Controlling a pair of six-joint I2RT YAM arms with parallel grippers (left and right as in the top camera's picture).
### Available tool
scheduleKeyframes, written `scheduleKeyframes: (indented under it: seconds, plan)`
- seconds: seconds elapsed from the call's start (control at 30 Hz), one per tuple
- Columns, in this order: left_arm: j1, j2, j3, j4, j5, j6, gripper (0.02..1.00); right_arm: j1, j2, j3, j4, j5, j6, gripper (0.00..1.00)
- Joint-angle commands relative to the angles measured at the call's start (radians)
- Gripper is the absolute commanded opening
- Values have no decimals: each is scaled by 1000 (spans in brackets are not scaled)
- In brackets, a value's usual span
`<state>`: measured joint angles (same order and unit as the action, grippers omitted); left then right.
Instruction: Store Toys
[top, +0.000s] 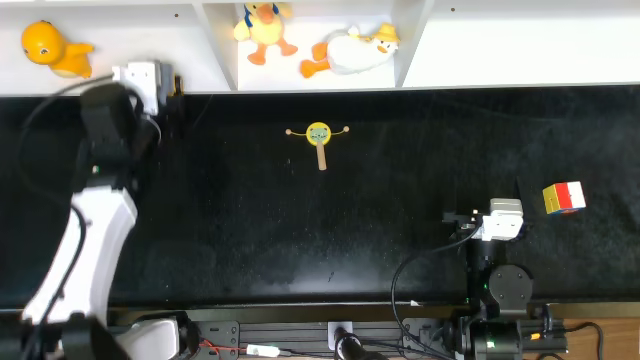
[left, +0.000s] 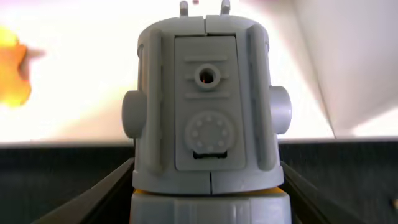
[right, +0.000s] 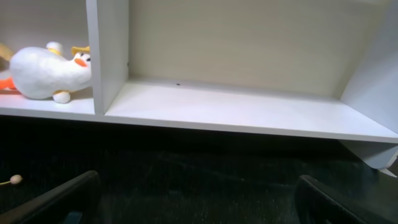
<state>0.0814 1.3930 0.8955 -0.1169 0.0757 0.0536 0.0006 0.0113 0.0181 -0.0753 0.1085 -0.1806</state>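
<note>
Grey toy robot (left: 205, 106) pinched in left fingers (left: 102, 199) at left compartment of shelf (top: 195, 45). Right fingers (right: 62, 199) spread over black surface (top: 300, 230).

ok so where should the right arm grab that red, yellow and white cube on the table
Pinch the cube across two opposite side faces, coming straight down from above. It sits flat on the black table with bare space all round, so fingers fit either side. Its edges look slightly skewed to the table's, so the right gripper, now open, likely needs a small wrist turn.
</note>
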Motion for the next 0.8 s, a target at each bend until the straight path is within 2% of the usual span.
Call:
scheduleKeyframes:
  seconds: [0.03, 0.2, 0.27, 0.3, 0.37, 0.4, 0.43, 0.6, 0.8]
  plan:
    - [-5, 154, 171, 23, 21, -22, 358, -3, -7, -13, 6, -5, 1, 996]
    - [-5, 309, 304, 57, 21, -26, 369, -3, -7, -13, 6, -5, 1, 996]
    - [-5, 369, 350, 66, 21, -33, 415, -3, -7, -13, 6, -5, 1, 996]
    - [-5, 395, 369, 65, 21, -40, 500, -3, -7, -13, 6, -5, 1, 993]
    - [-5, 430, 390, 65, 20, -54, 803, -3, -7, -13, 6, -5, 1, 996]
    - [-5, 438, 391, 67, 20, -56, 875, -3, -7, -13, 6, -5, 1, 996]
    - [-5, 441, 391, 62, 20, -56, 998, -3, -7, -13, 6, -5, 1, 996]
    - [-5, 417, 384, -10, 10, -55, 998, -3, -7, -13, 6, -5, 1, 996]
    - [-5, 211, 248, -134, -72, -55, 998, -3, -7, -13, 6, -5, 1, 996]
